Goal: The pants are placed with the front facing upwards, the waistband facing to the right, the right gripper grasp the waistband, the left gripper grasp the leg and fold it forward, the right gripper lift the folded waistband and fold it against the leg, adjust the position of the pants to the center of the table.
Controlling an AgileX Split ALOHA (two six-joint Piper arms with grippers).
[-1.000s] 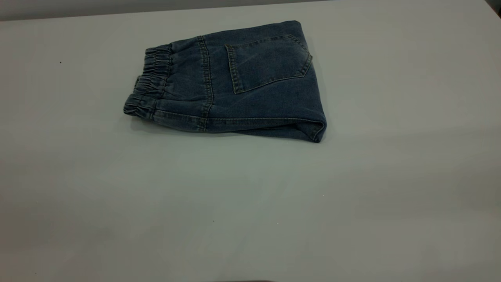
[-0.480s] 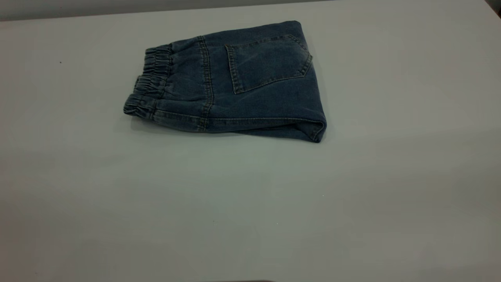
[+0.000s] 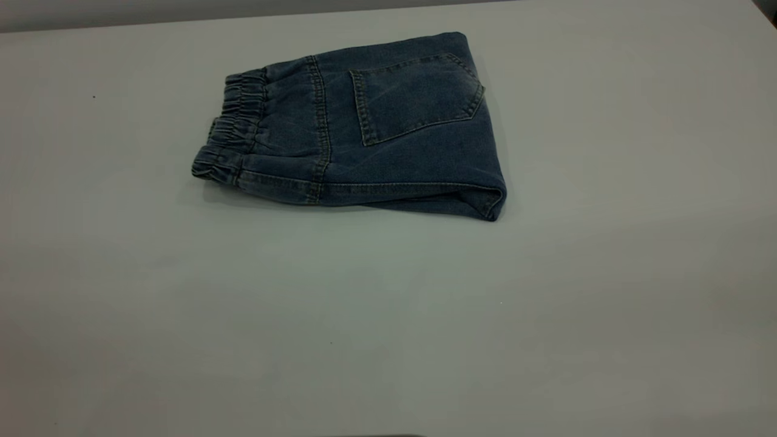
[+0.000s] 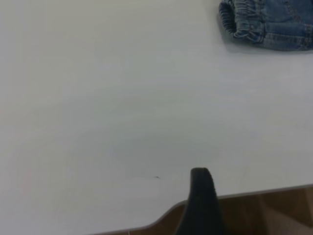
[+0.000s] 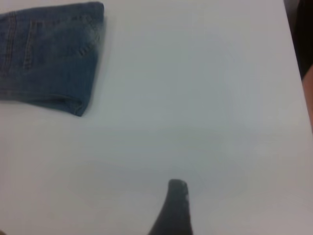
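Observation:
The blue denim pants lie folded on the white table, toward its far side, patch back pocket facing up. The gathered waistband points left in the exterior view; the folded edge is at the right. Neither gripper shows in the exterior view. Only a black tip of my left gripper shows in its wrist view, above the table's near edge, far from the waistband. My right gripper also shows as a single black tip over bare table, well away from the pants' folded corner.
The table's near edge with brown floor beyond it shows in the left wrist view. The table's side edge shows in the right wrist view. Wide bare tabletop lies in front of the pants and on both sides.

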